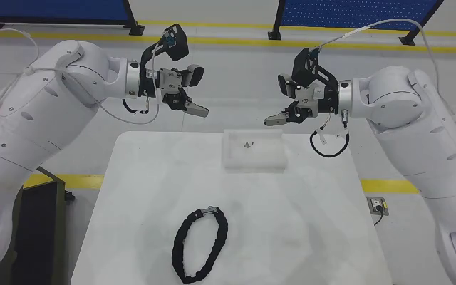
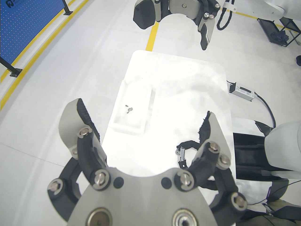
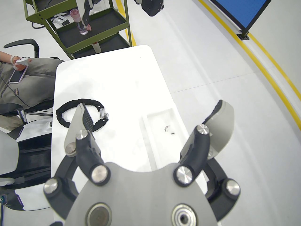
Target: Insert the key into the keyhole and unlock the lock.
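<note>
Currently both arms are raised above the far end of the white table (image 1: 142,185), one at each side. Left gripper (image 1: 198,91): jaws spread wide, nothing between them. Right gripper (image 1: 279,101): likewise wide apart, empty.

Key (image 2: 129,110): small, metal, lying flat on the floor of the shallow white tray (image 1: 231,162). A tiny dark item lies just beside it; identity cannot be told. Tray sits at the table's far edge, between the two grippers and below them.

Chain lock (image 1: 178,246): black fabric-sleeved loop, flat on the near half of the table, well apart from the tray. Its metal lock cylinder (image 1: 208,211) is at the end of the loop nearest the tray.
</note>
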